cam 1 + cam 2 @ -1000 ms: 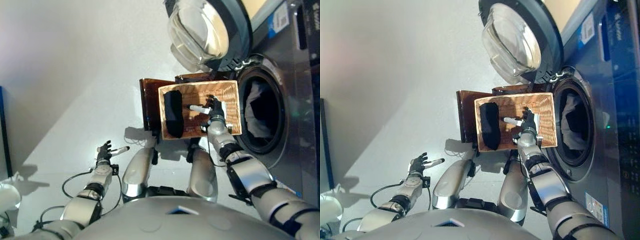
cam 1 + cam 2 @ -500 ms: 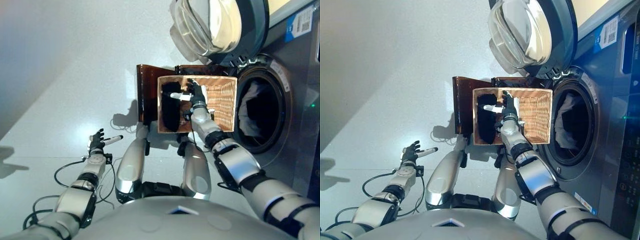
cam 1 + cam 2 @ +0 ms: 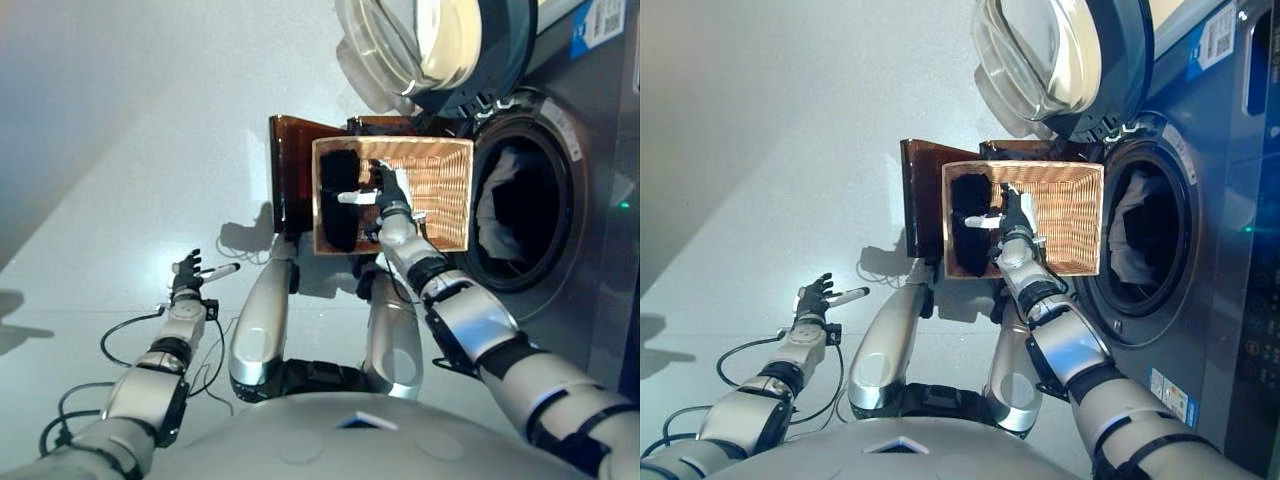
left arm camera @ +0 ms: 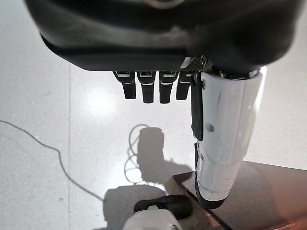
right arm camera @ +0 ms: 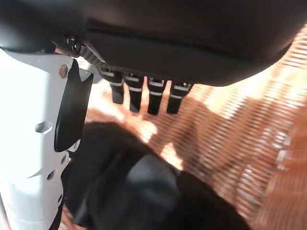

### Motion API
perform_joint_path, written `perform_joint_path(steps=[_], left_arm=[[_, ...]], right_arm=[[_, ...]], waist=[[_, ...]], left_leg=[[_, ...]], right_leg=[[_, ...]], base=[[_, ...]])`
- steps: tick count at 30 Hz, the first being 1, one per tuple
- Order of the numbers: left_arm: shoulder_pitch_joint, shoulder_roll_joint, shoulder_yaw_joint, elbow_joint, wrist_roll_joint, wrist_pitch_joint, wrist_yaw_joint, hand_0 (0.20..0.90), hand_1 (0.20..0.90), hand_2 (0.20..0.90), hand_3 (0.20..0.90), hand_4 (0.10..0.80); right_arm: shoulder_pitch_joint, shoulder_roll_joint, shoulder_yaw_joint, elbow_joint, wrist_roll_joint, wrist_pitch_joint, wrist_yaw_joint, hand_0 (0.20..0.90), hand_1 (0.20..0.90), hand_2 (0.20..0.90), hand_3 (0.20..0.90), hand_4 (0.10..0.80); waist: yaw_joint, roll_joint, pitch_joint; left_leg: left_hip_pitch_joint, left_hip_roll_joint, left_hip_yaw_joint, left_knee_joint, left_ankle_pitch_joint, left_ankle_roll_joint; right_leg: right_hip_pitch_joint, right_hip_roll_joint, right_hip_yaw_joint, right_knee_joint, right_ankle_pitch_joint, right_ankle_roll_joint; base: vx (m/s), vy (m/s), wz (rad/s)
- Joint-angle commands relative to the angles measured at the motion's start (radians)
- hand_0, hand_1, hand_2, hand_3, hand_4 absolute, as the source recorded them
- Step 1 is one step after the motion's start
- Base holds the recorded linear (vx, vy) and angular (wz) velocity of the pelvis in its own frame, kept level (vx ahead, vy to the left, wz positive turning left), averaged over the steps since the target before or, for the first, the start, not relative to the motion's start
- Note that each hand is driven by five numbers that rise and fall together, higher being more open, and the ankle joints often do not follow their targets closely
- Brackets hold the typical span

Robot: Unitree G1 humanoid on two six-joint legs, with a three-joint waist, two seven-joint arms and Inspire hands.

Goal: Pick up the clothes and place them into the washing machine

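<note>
Right hand (image 3: 388, 196), fingers straight and spread, white-covered thumb held out sideways toward the garment, nothing gripped; poised inside the wicker basket (image 3: 445, 200) over its woven floor. In the right wrist view, fingertips (image 5: 143, 95) above bare wicker, dark cloth just below the palm and beside the thumb.

Black garment (image 3: 338, 200): 1 dark bundle against the basket's left wall, on the thumb side of the right hand, just beside it and apparently not yet touched. Long axis along that wall, front to back of the basket, roughly parallel with the outstretched fingers and crosswise to the thumb. Likely next move: a short shift leftward and down, then closure across the bundle's narrow width.

Left hand (image 3: 187, 274), relaxed and empty, low over the floor (image 3: 120, 200) and well apart from the basket; right hand plainly the nearer of the 2.

Washing machine (image 3: 600, 200) immediately right of the basket, round door (image 3: 430, 45) swung open above, drum opening (image 3: 520, 210) already containing pale and dark cloth. Basket on a dark brown stand (image 3: 290, 170).

Blue label at the machine's upper corner and small stickers lower on its front: print too small to read.
</note>
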Motion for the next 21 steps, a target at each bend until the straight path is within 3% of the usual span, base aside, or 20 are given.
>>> perform_joint_path(steps=[1, 21], left_arm=[[0.045, 0.065, 0.024, 0.039, -0.004, 0.008, 0.029, 0.900, 0.900, 0.900, 0.900, 0.800], [0.034, 0.096, 0.002, 0.038, -0.025, -0.004, 0.025, 0.900, 0.900, 0.900, 0.900, 0.800]], right_arm=[[-0.041, -0.009, 0.001, -0.045, -0.019, -0.041, -0.025, 0.900, 0.900, 0.900, 0.900, 0.800], [-0.173, -0.052, -0.033, 0.001, 0.000, -0.031, -0.045, 0.900, 0.900, 0.900, 0.900, 0.800]], waist=[[0.017, -0.005, 0.004], [0.061, 0.000, 0.021]], left_leg=[[-0.036, -0.066, 0.017, 0.142, -0.119, -0.039], [-0.099, -0.081, -0.009, 0.142, -0.104, -0.036]], right_leg=[[-0.011, -0.017, 0.027, -0.043, 0.066, 0.028], [-0.047, -0.029, 0.000, -0.029, 0.058, 0.026]], base=[[0.000, -0.020, 0.05], [0.006, -0.016, 0.11]])
